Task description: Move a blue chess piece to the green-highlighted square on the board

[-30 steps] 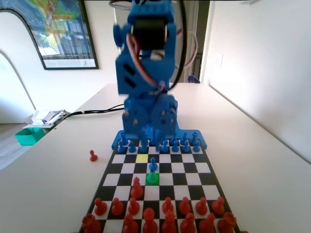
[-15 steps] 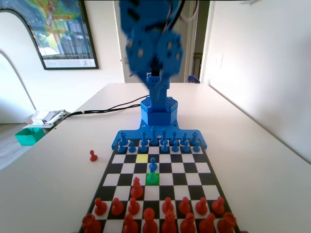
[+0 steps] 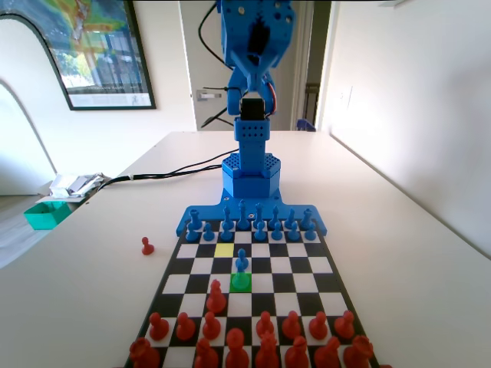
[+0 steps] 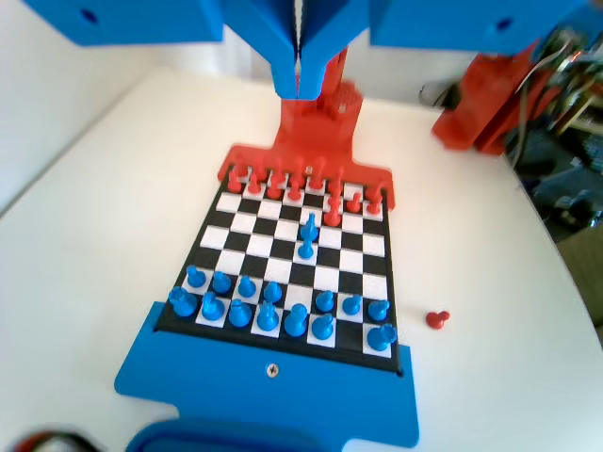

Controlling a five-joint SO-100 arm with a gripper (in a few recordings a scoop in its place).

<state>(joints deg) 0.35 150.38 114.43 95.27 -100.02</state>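
The blue chess piece [image 3: 242, 264] stands upright on the green-highlighted square [image 3: 241, 283], in the middle of the board [image 3: 330, 285], free of the gripper. In the wrist view the same piece [image 4: 307, 247] stands next to another blue piece in the board's [image 4: 375, 247] centre, ahead of the blue rows. My gripper [image 4: 299, 87] hangs high above the board at the picture's top, its jaws pressed together with nothing between them. In the fixed view the blue arm [image 3: 253, 54] is raised well above its base.
A yellow square [image 3: 224, 249] lies one column left and two rows beyond the green one. A lone red pawn [image 3: 146, 245] [image 4: 436, 319] sits on the table beside the board. Red pieces [image 3: 216, 297] fill the near rows. A green box [image 3: 44, 215] and cables [image 3: 153, 173] lie far left.
The blue arm has lifted from low over the blue back rows to high above its base. The blue piece stays on the green square.
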